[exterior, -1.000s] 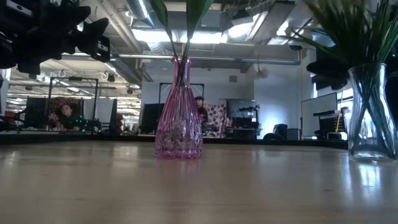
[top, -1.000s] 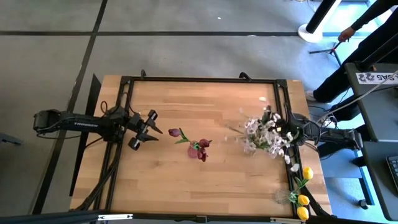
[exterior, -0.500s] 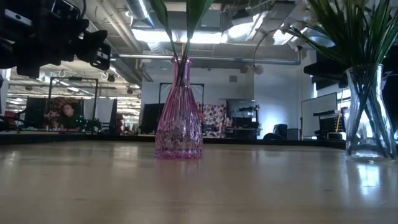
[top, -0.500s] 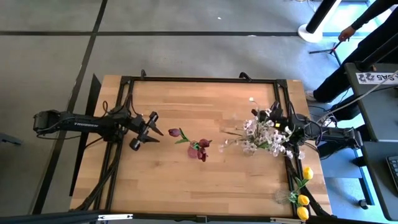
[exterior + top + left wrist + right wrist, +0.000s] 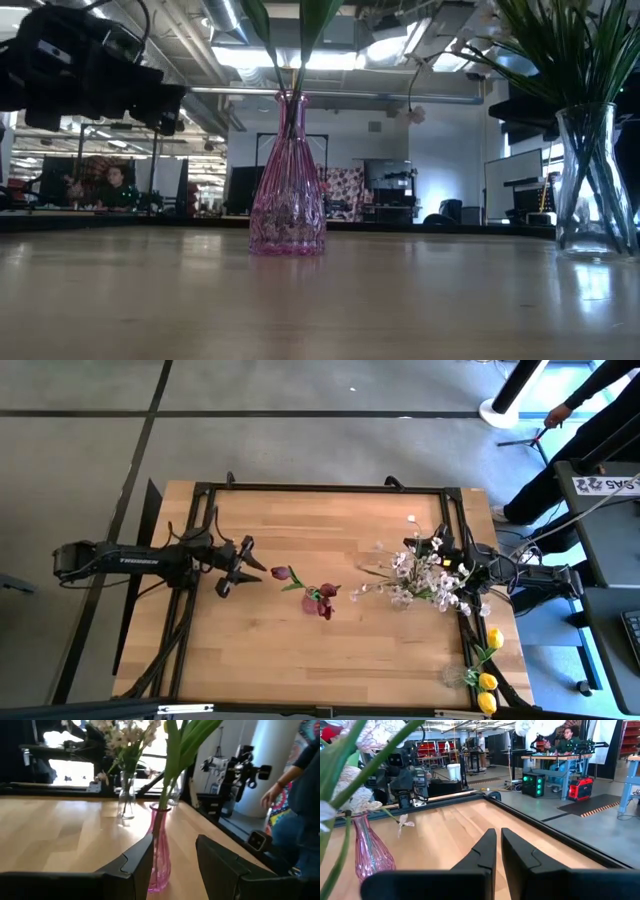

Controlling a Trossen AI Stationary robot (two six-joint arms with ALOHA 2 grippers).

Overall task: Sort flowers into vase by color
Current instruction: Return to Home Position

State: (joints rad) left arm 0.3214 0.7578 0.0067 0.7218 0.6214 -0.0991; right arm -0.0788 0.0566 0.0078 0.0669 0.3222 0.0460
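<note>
Left hand (image 5: 174, 845) spread, right hand (image 5: 498, 834) closed.

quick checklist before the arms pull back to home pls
1. Left gripper empty: ok, open, nothing between its fingers.
2. Right gripper empty: ok, shut, holding nothing.
3. Maroon tulips in the pink vase: ok, vase upright.
4. Yellow tulips in the clear vase at the table's edge by the right arm: ok.
5. Right arm clear of the white sprays: cannot tell, blossoms overlap it from above.
6. No loose flowers on the table: ok, none seen.
</note>
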